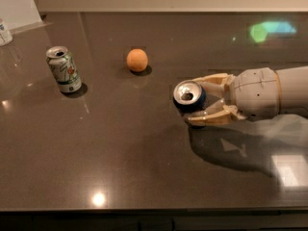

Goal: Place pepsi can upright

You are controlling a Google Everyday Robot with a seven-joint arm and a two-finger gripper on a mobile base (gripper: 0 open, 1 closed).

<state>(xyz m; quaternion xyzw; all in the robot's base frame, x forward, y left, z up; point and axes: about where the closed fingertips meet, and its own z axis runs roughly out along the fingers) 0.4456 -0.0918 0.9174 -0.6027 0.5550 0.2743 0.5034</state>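
The pepsi can is dark blue with a silver top. It is nearly upright but tilted in my gripper, with its opened top facing up toward the camera. The gripper comes in from the right, right of the table's middle, and is shut on the can, one cream finger above it and one below. The can is held just above the dark table; its shadow falls below and to the right. The can's logo is hidden.
A white and green can stands upright at the left. An orange ball lies behind the middle. A white object sits at the far left edge. The table's front edge runs along the bottom.
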